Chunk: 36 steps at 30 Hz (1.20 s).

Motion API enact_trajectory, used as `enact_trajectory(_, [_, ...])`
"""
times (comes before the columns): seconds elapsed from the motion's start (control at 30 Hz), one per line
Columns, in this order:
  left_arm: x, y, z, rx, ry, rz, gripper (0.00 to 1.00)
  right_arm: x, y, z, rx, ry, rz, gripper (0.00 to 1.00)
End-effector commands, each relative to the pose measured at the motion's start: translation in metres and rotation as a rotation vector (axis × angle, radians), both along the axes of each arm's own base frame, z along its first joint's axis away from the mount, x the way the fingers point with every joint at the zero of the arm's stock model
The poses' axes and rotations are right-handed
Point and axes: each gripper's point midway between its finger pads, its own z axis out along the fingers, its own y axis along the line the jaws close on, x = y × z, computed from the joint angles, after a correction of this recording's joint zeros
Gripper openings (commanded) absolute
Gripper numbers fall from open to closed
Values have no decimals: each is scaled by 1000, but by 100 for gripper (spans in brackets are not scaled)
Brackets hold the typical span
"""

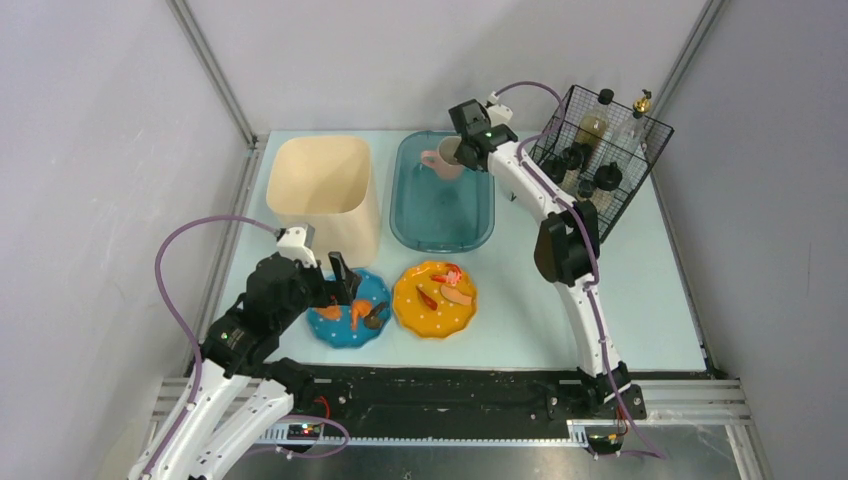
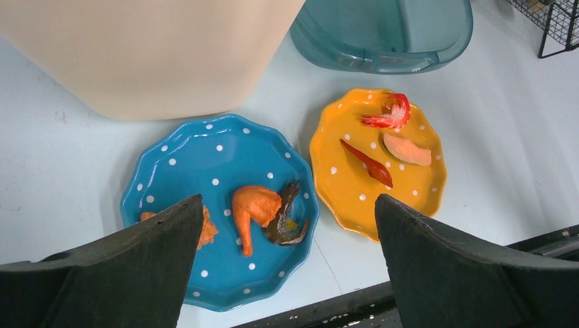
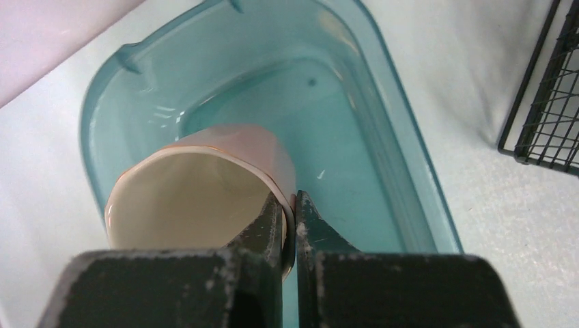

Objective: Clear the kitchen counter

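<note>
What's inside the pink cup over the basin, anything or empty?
Looks empty: the right wrist view peers into the pink cup, showing only bare cream inside; the right gripper pinches its rim.

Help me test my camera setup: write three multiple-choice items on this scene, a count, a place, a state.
1. Dotted ceramic plates on the pale light-blue kitchen counter: A one B two C four
2. The pale pink ceramic mug is: A standing on that counter B over the teal translucent plastic basin C on a plate
3. The left gripper is: A open B shut on a plate C holding the mug
B: one blue plate, one orange plate. B: the right gripper pinches its rim above the basin. A: its fingers stand wide apart.
</note>
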Motion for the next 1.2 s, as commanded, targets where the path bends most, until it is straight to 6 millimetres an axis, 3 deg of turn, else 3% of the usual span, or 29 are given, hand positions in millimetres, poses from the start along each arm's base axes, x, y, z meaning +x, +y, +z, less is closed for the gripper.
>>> enact_trajectory(0.0, [5,0,3,-3,-21,9,100,26,-4,39,112,-119,-62,0])
enact_trajectory(0.43, [6,-1,0,3,-6,9,100,41,-41,15,46,-86,-101,0])
enact_trajectory(0.97, [5,-2,0,-1,-9,7,100,53,-48,3,23,-96,-121,0])
enact_trajectory(1.17, [4,-3,-1,-2,-4,1,100,57,-47,2,30,-103,-132,18])
